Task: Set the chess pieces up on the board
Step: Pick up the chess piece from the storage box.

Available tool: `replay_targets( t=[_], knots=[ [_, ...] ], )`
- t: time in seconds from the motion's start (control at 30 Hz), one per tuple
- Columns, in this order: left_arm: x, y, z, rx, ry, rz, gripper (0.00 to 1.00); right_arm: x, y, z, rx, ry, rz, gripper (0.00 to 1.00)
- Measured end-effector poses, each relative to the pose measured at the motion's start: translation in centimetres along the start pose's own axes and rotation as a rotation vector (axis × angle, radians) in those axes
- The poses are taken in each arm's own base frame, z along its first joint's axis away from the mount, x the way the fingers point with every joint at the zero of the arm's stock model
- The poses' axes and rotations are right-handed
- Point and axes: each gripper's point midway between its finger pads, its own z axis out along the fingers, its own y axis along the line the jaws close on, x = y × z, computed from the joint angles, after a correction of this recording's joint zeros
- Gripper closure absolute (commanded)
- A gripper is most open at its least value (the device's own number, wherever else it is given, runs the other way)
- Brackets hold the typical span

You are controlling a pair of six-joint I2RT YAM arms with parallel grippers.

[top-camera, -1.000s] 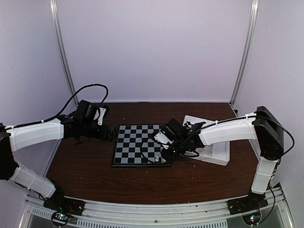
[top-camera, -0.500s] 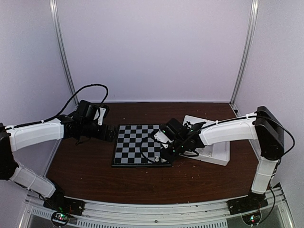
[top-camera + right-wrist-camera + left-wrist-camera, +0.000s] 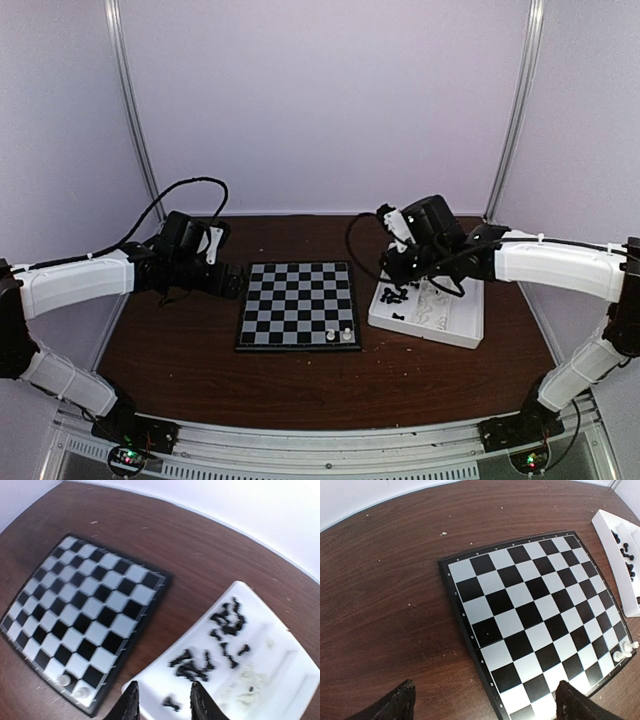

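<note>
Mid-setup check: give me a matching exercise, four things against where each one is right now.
Things:
1. two white pieces
2. black pieces
3. left hand
4. right hand

Places:
A. hanging above the white tray, fingers apart and empty
B. on the near right corner of the board
C. by the board's left edge, wide open
D. lying loose inside the white tray

Pairs: 1-B, 2-D, 3-C, 4-A

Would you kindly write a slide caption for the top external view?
Two white pieces stand in the near right corner of the board; the right gripper hovers over the tray of black pieces.
</note>
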Motion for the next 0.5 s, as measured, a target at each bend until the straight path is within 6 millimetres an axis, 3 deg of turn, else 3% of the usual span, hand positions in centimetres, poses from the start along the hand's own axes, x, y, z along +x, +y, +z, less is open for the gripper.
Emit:
replay_targets(
  t=[0.1,0.17,0.23,0.33,0.5],
  knots=[
    [0.0,0.0,0.0,0.0,-0.001,0.0,0.02,0.1,-6.6,0.0,0.153,0.019,0.129,0.68],
    [0.0,0.0,0.0,0.001,-0.001,0.0,0.02,1.6,-11.0,0.1,0.252,0.068,0.214,0.7],
    [0.0,0.0,0.0,0.001,-0.001,0.0,0.02,3.0,-13.6,0.2,0.313,0.113,0.267,0.73],
    [0.0,0.0,0.0,0.001,-0.001,0.0,0.02,5.3,-15.6,1.1,0.358,0.187,0.307,0.75],
    [0.0,0.0,0.0,0.0,-0.001,0.0,0.02,8.0,-16.7,2.9,0.365,0.279,0.323,0.76]
  ],
)
